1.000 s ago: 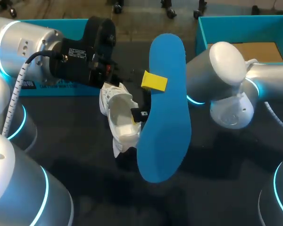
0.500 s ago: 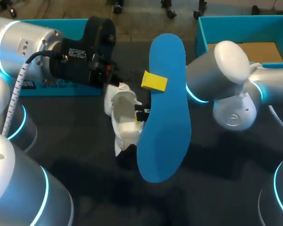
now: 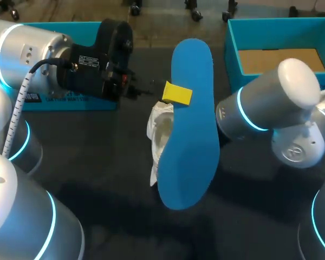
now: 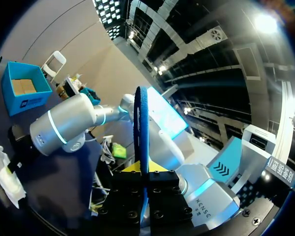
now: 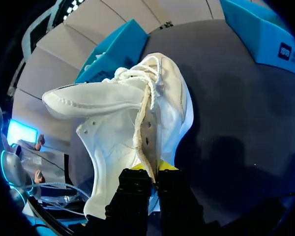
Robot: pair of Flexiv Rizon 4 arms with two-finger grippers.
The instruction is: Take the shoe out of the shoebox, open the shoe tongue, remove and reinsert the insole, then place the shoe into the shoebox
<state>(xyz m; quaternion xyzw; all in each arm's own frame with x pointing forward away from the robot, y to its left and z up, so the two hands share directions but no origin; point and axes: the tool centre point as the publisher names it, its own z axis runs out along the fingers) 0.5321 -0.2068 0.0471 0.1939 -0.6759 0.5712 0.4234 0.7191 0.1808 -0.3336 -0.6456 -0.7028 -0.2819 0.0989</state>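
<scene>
- The left gripper (image 3: 177, 93) is clamped narrow on the blue insole (image 3: 190, 135), pinching it near the heel end; the insole hangs above the bench (image 3: 97, 162) at the middle, its long axis running from 12 to 6 o'clock.
- In the left wrist view the insole stands edge-on between the yellow tips.
- The white shoe (image 3: 161, 130) sits just at 9 o'clock of the insole. The insole covers the shoe's far side in the head view, and the right gripper too.
- The right gripper (image 5: 152, 168) is closed tight on a thin edge of the shoe's upper beside the eyelets, with the tongue splayed out to one side.
- The right arm (image 3: 265, 108) comes in from 3 o'clock, its elbow in front of the shoebox (image 3: 233, 40).
- The shoebox stands at 1 o'clock on the bench, brown cardboard (image 3: 276, 58) lying in its bottom.
- A second teal box (image 3: 70, 103) lies at 10 o'clock, largely hidden behind the left arm (image 3: 38, 59).
</scene>
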